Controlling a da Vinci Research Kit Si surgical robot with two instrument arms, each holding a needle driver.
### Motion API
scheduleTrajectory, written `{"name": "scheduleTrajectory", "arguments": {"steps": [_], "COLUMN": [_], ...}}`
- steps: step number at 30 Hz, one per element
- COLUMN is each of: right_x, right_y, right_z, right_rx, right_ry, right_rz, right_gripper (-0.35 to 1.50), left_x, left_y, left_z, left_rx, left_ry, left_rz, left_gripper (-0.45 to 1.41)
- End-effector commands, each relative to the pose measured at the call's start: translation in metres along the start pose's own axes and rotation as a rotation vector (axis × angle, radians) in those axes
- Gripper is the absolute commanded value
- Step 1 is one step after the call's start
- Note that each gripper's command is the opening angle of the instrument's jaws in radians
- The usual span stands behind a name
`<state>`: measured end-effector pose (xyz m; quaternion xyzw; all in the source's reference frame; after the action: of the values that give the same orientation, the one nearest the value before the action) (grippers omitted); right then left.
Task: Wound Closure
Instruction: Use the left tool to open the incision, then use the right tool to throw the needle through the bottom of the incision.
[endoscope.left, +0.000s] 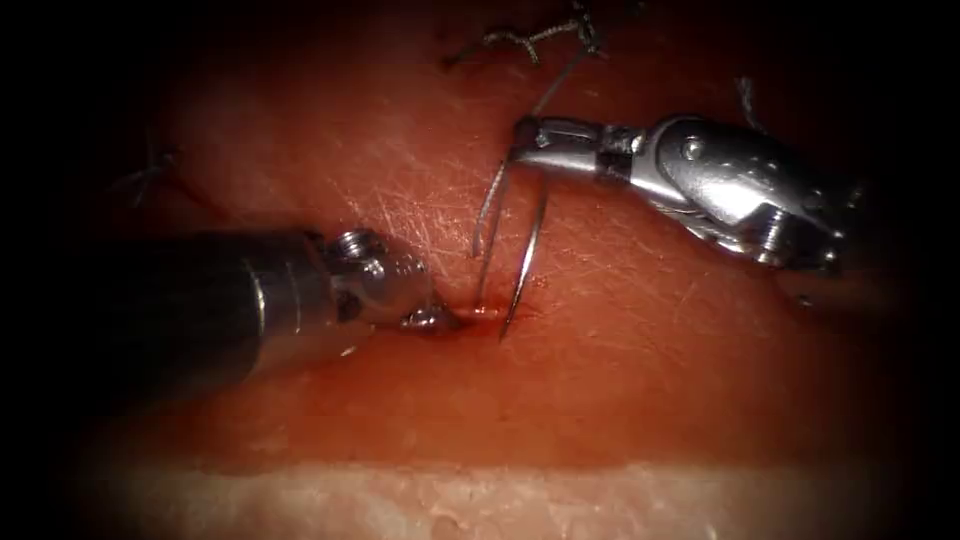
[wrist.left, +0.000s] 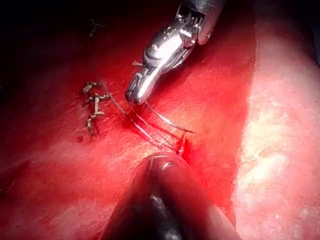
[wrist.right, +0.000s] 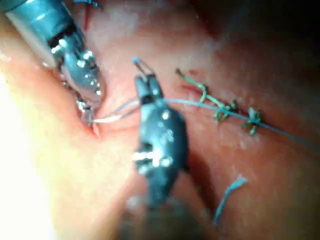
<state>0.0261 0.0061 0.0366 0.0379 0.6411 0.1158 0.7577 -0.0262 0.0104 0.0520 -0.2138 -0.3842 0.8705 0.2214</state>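
My right tool (endoscope.left: 522, 135) is shut on the curved needle (endoscope.left: 530, 245) near its tail end. The needle hangs down from the jaws, and its tip touches the tissue (endoscope.left: 640, 380) just right of the cut, beside a spot of red fluid (endoscope.left: 488, 312). Thread (endoscope.left: 488, 215) loops from the tail down to the cut and also runs up to an older knot (endoscope.left: 530, 38). My left tool (endoscope.left: 440, 320) comes in from the left, shut on the tissue edge at the cut. The left wrist view has the right tool (wrist.left: 132, 97) with the needle (wrist.left: 167, 120) below it. In the right wrist view the left tool (wrist.right: 87, 112) pinches the tissue.
Knotted stitches (wrist.right: 220, 107) lie away from the cut, behind the right tool, and another stitch (endoscope.left: 150, 170) sits far left. A cut end of thread (wrist.right: 227, 192) lies loose on the tissue. The tissue's pale front edge (endoscope.left: 480, 500) runs along the near side.
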Motion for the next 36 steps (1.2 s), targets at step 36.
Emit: {"name": "scheduleTrajectory", "arguments": {"steps": [36], "right_x": [-0.0022], "right_y": [-0.0005], "right_z": [0.0029], "right_rx": [0.018], "right_ry": [-0.052], "right_rz": [-0.243], "right_gripper": [-0.35], "left_x": [0.0016], "left_y": [0.0001], "left_z": [-0.0022], "left_rx": [-0.322], "left_ry": [0.080], "left_rz": [-0.097], "left_gripper": [0.24]}}
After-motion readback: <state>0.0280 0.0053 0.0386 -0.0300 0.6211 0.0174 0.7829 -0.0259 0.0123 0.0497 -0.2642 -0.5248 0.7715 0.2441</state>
